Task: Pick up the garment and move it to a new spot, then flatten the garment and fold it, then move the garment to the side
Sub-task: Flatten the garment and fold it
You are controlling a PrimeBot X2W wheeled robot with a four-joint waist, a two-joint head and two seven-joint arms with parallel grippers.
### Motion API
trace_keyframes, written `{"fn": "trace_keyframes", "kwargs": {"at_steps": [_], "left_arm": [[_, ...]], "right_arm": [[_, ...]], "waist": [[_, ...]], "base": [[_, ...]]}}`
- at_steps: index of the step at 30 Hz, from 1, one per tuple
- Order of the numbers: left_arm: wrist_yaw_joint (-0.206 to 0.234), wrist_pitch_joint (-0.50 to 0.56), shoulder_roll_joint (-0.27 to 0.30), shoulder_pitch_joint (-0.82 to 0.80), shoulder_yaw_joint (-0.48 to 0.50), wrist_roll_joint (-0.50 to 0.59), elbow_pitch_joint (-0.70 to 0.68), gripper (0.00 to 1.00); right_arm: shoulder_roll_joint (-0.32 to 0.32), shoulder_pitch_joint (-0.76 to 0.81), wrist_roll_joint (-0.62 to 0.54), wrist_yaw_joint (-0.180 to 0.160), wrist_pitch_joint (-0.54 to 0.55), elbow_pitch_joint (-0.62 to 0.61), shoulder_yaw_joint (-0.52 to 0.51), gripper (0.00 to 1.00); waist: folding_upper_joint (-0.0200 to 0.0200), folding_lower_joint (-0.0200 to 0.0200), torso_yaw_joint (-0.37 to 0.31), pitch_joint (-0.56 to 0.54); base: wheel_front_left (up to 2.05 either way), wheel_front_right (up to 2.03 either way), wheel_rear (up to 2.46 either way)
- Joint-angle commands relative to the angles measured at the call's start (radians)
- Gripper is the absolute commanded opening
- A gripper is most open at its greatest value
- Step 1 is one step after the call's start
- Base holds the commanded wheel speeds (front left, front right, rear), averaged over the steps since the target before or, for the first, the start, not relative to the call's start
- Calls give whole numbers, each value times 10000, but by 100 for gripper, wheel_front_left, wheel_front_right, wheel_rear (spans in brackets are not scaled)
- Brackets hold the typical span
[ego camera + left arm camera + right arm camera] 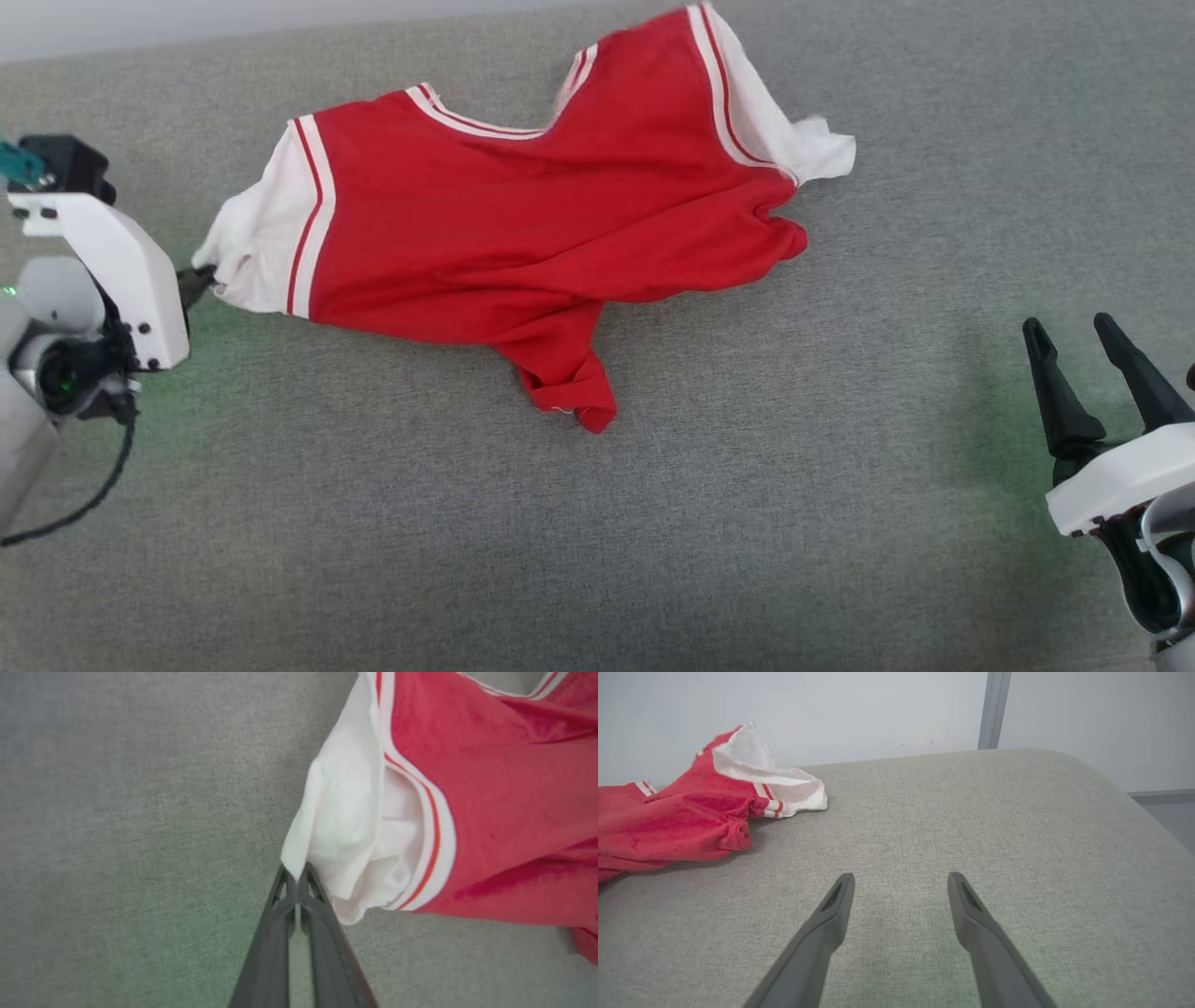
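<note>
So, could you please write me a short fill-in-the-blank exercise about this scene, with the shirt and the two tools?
1. The left tool is shut on the white ____ of the soft red jersey-style garment.
2. The right tool stands ____ and holds nothing.
3. The garment lies on a ____ fabric surface.
Missing words: sleeve; open; grey.

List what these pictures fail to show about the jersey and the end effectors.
Garment underside, head view: pressed against the grey surface.
Its hem, head view: bunched and rolled under itself.
Its body: cut by the left wrist view's top and right edges, the right wrist view's left edge.
Left end effector, head view: fingers mostly behind its white housing.
Depth of its pinch on the white sleeve, left wrist view: covered by shut fingers.
</note>
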Motion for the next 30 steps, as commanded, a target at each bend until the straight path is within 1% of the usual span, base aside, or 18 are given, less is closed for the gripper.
{"fn": "trace_keyframes", "kwargs": {"at_steps": [1, 3, 6, 7, 8, 9, 10, 11, 13, 14, 16, 21, 24, 27, 30], "left_arm": [[45, -136, -41, 126, 44, -43, 190, 0], [142, -247, -150, 159, 111, -116, 480, 0], [120, -347, -248, 197, 38, 29, 707, 0], [107, -390, -301, 244, 79, -48, 831, 3], [81, -446, -377, 267, 111, -75, 1020, 14], [68, -541, -425, 263, 118, -59, 1119, 20], [68, -541, -425, 263, 118, -59, 1119, 20], [80, -577, -468, 282, 117, -52, 1212, 26], [59, -617, -546, 340, 91, -30, 1373, 34], [55, -686, -576, 330, 87, -11, 1440, 40], [26, -908, -633, 335, 152, -29, 1536, 100], [-26, -1778, -638, 409, 180, 169, 1670, 100], [-28, -2516, -605, 581, 279, 220, 1579, 100], [-40, -3446, -680, 825, 273, 414, 1278, 100], [-38, -4698, -867, 1168, 331, 557, 893, 100]], "right_arm": [[7, 87, -73, -3, 112, -130, -53, 100], [14, 110, -114, -3, 206, -273, -122, 100], [24, 177, -171, -3, 320, -412, -157, 100], [38, 206, -201, -3, 375, -489, -168, 100], [52, 260, -235, -3, 459, -583, -204, 100], [61, 295, -260, -3, 509, -645, -230, 100], [61, 295, -260, -3, 509, -645, -230, 100], [72, 314, -290, -3, 520, -700, -251, 100], [88, 341, -337, -3, 593, -802, -291, 100], [90, 388, -354, -3, 642, -840, -307, 100], [105, 483, -411, -3, 712, -890, -340, 100], [66, 604, -531, -3, 972, -1149, -316, 100], [-13, 713, -593, -3, 1120, -1250, -288, 100], [-97, 776, -645, -3, 1278, -1420, -179, 100], [-261, 845, -757, -3, 1496, -1508, 68, 100]], "waist": [[0, 0, 11, 51], [0, 0, -3, 87], [0, 0, -36, 112], [0, 0, -52, 120], [0, 0, -87, 127], [0, 0, -99, 125], [0, 0, -99, 125], [0, 0, -108, 123], [0, 0, -116, 99], [0, 0, -113, 79], [0, 0, -87, 25], [0, 0, 51, -205], [0, 0, 190, -386], [0, 0, 404, -559], [0, 0, 661, -705]], "base": [[0, 0, 0], [0, 0, 0], [0, 0, 0], [0, 0, 0], [0, 0, 0], [0, 0, 0], [0, 0, 0], [0, 0, 0], [0, 0, 0], [0, 0, 0], [0, 0, 0], [0, 0, 0], [0, 0, 0], [0, 0, 0], [0, 0, 0]]}}
